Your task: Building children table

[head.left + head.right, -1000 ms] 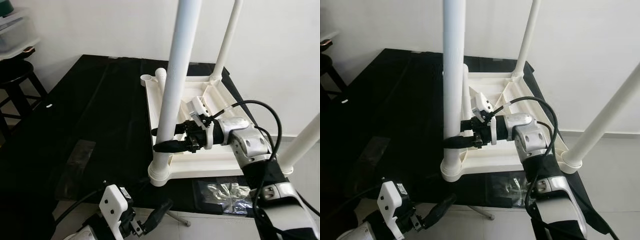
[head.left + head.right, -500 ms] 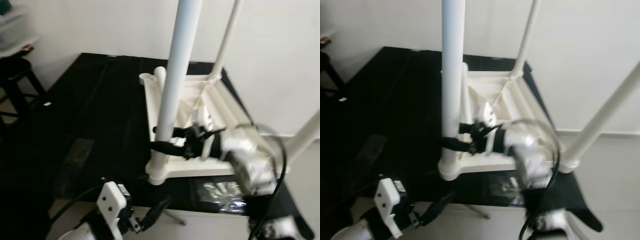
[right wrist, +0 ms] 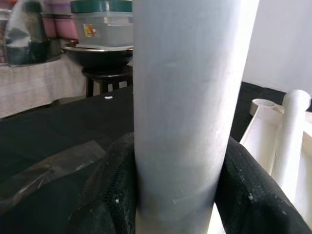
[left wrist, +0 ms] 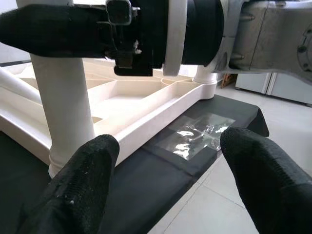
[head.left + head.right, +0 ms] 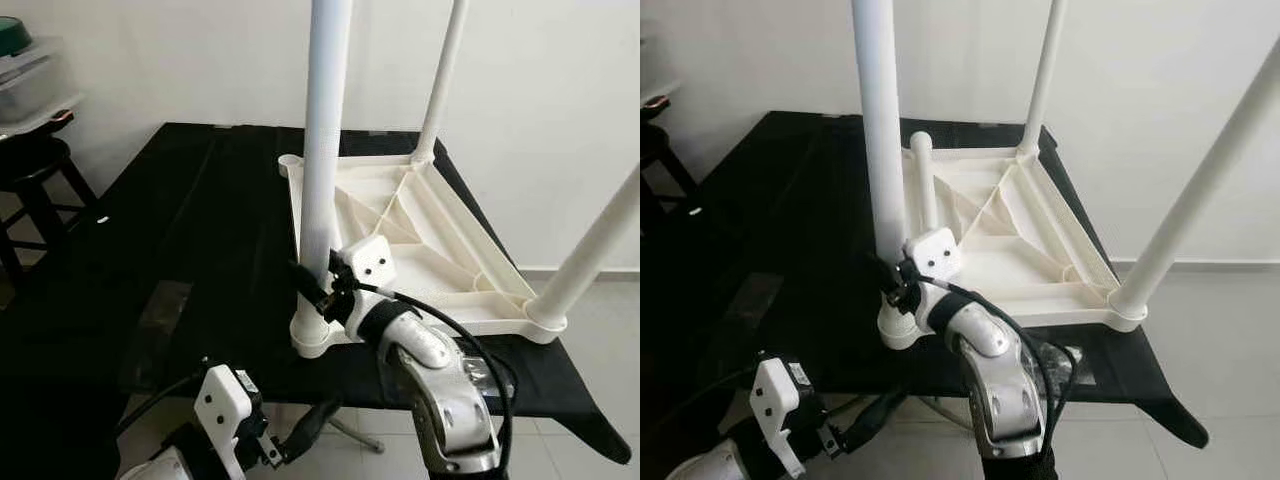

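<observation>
Upturned white plastic children's table [image 5: 420,235] on black-draped tabletop [image 5: 190,240], three round white legs upright. Right gripper [image 5: 312,287], jaws clenched on near white tubular leg [image 5: 322,150] just above its socket. Left gripper [image 4: 165,185] low beside tabletop edge, jaws released.

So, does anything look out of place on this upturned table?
Yes. The short leg is not seated: it lies loose inside the tabletop, beside the empty corner socket. The right gripper clamps the near leg, which sits in its socket.
</observation>
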Robot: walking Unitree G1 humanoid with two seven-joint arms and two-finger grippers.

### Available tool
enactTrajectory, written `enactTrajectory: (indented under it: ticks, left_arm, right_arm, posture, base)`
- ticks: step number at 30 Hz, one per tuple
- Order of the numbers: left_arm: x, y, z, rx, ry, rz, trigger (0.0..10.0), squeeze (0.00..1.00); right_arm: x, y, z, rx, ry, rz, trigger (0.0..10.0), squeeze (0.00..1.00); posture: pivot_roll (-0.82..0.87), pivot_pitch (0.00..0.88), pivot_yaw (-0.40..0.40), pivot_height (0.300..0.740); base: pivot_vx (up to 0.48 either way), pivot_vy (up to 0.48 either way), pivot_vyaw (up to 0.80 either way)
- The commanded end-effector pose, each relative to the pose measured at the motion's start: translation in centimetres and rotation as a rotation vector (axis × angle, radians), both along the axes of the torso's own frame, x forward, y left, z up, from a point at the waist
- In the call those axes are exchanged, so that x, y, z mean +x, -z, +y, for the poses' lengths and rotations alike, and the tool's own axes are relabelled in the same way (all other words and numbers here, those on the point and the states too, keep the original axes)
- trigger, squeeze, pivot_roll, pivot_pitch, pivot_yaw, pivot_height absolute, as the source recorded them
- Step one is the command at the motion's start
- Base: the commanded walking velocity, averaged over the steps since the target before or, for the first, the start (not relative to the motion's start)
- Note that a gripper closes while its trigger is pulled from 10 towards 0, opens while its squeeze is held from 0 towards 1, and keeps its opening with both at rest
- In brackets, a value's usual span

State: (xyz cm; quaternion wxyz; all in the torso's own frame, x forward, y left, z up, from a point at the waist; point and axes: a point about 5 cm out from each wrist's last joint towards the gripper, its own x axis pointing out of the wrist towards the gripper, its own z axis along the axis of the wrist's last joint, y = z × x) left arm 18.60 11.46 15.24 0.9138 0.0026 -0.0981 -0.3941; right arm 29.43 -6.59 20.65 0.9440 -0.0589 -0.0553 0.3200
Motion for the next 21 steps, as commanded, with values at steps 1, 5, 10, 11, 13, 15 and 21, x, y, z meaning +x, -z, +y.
enactTrajectory:
  ticks: [1, 5, 10, 11, 13, 15, 21]
  left_arm:
    - [0.1, 0.2, 0.3, 0.011, 0.000, 0.005, 10.0, 0.00]
    - [0.2, 0.3, 0.2, 0.013, 0.000, 0.005, 10.0, 0.00]
    - [0.5, 0.4, 0.2, 0.014, -0.009, 0.000, 10.0, 0.00]
    - [0.6, 0.4, 0.1, 0.014, -0.012, -0.001, 10.0, 0.00]
    - [0.6, 0.4, 0.1, 0.014, -0.013, -0.002, 10.0, 0.00]
    - [0.7, 0.5, 0.1, 0.015, -0.014, -0.002, 10.0, 0.00]
    - [0.7, 0.5, 0.1, 0.015, -0.017, -0.002, 10.0, 0.00]
  right_arm:
    - [0.3, 1.8, 0.2, -0.028, -0.040, 0.116, 10.0, 1.00]
    - [1.5, 0.6, 0.2, -0.040, -0.147, 0.098, 10.0, 1.00]
    - [3.4, -1.7, -0.6, -0.018, -0.383, 0.021, 10.0, 1.00]
    - [3.9, -2.3, -0.8, -0.011, -0.455, 0.018, 10.0, 1.00]
    - [4.2, -2.6, -1.0, -0.016, -0.514, 0.015, 10.0, 1.00]
    - [4.6, -2.9, -1.3, -0.055, -0.608, 0.001, 10.0, 1.00]
    - [6.0, -2.6, -1.5, -0.101, -0.631, 0.056, 10.0, 0.00]
  posture:
    - [-0.01, 0.154, -0.035, 0.740]
    - [-0.01, 0.150, -0.037, 0.740]
    - [0.00, 0.138, -0.042, 0.740]
    - [0.00, 0.134, -0.042, 0.740]
    - [0.01, 0.134, -0.042, 0.740]
    - [0.02, 0.130, -0.044, 0.740]
    - [0.02, 0.134, -0.050, 0.740]
  base:
    - [0.000, 0.000, 0.00]
    - [0.000, 0.000, 0.00]
    - [0.000, 0.000, 0.00]
    - [0.000, 0.000, 0.00]
    - [0.000, 0.000, 0.00]
    - [0.000, 0.000, 0.00]
    - [0.000, 0.000, 0.00]
